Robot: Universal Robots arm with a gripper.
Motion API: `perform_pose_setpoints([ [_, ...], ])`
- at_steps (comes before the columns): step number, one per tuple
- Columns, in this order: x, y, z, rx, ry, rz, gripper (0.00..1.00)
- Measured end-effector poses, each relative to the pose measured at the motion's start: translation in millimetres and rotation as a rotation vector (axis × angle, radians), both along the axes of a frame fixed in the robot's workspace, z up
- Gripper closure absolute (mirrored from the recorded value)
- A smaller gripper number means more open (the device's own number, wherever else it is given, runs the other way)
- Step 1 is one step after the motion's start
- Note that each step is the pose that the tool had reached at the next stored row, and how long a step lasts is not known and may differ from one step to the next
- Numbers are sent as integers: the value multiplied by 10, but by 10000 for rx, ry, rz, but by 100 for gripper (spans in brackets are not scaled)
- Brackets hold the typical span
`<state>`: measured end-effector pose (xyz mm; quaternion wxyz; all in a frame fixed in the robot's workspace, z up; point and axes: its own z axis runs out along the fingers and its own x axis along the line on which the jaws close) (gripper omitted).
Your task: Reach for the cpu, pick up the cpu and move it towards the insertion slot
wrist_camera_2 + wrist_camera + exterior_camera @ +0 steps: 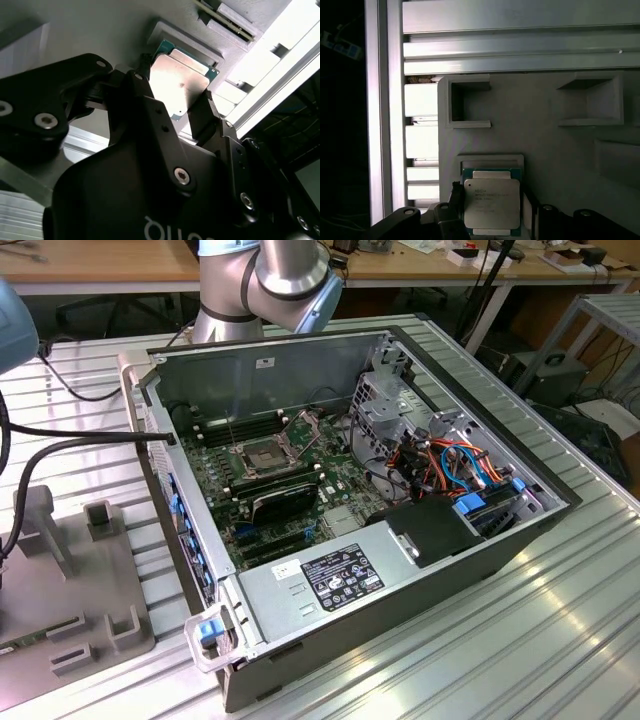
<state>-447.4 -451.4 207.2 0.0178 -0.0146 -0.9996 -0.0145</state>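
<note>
On the grey tray (130, 585) at the exterior view's left, well apart from the slot (262, 453) in the case, the cpu (491, 202) lay flat in its recess, squarely between the gripper (174, 87) fingers (204, 112), which appeared closed narrowly against two opposite edges.

No print is readable (cpu (492, 202) lettering illegible).

A ribbed aluminium table (540, 640) is noted in the exterior view. An open computer case (400, 610) is set on it centrally. A grey fixture plate (110, 580) is laid on it at the exterior view's left, beside the case.
</note>
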Motion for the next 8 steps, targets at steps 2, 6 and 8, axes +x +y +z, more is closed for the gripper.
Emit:
perform_pose_setpoints([
  [2, 1, 0, 35, 1, 1, 1, 45],
  [6, 1, 0, 101, 1, 5, 1, 45],
  [8, 2, 0, 139, 1, 8, 1, 45],
])
